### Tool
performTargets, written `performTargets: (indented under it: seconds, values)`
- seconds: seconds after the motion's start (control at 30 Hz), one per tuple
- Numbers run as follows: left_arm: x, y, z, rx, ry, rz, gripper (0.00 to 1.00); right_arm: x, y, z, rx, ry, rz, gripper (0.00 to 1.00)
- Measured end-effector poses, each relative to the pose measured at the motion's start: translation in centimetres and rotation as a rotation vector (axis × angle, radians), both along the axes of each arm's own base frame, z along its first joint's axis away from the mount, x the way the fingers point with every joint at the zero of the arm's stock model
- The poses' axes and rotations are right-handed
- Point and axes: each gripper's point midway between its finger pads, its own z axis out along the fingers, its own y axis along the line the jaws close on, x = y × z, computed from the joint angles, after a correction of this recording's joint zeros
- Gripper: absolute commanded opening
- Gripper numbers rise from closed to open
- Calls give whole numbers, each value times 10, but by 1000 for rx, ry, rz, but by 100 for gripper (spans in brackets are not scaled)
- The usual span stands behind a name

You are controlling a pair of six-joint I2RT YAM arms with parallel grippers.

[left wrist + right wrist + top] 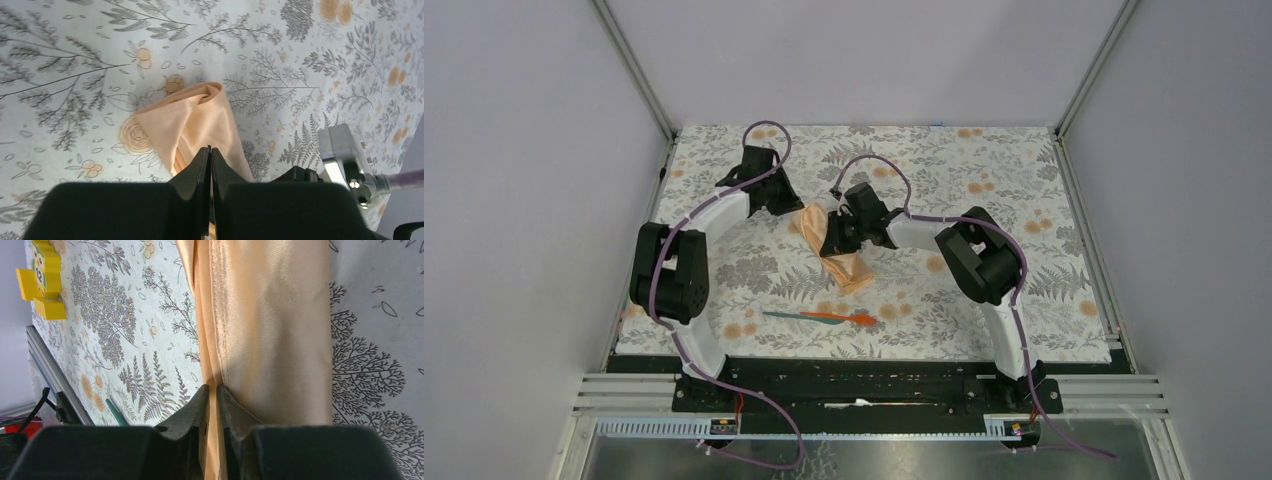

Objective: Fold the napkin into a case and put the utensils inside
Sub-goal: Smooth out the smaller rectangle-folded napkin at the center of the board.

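Note:
The peach-orange napkin [852,270] lies folded into a narrow, layered strip, running diagonally on the tablecloth at mid-table. My left gripper [797,211] is at its far-left end; in the left wrist view the gripper [210,149] is shut above the napkin [200,115], with nothing between its fingers. My right gripper [833,247] is at the strip's middle; in the right wrist view the gripper [212,387] is shut on the napkin's [270,325] hemmed edge. The teal-green utensil [781,314] and the orange-red utensil [844,319] lie partly side by side in front of the napkin, untouched.
The grey floral tablecloth [984,170] covers the table. A small yellow block [42,285] shows at the upper left of the right wrist view, near the cloth's edge. The teal utensil's tip [116,412] also shows there. Metal frame posts stand at the back corners.

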Motion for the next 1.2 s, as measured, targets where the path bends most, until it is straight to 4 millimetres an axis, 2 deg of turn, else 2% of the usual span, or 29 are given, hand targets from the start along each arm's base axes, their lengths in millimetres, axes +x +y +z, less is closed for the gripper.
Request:
performTargets:
  seconds: [0.13,0.27,0.43,0.6,0.8,0.93,1.07,1.13,1.2]
  values:
    - [2,12,-6,41,21,41,0,0,0,0,-1,-2,2,15]
    - [3,20,-28,73,75,65,0,0,0,0,-2,-3,3,15]
    - [3,15,-54,65,130,56,0,0,0,0,-2,-5,4,14]
    - [5,6,-66,45,141,43,0,0,0,-1,-3,-5,5,13]
    - [5,0,-61,47,117,43,13,0,-1,-1,-4,-6,6,13]
    - [4,1,-37,50,70,52,16,0,-1,-1,-5,-8,8,13]
    - [9,-1,-17,32,17,49,11,0,-1,-1,-5,-8,9,13]
    - [11,-4,-17,19,16,42,7,0,-1,-1,-5,-8,9,13]
    - [14,-8,-22,7,26,34,6,0,-1,-1,-6,-8,9,13]
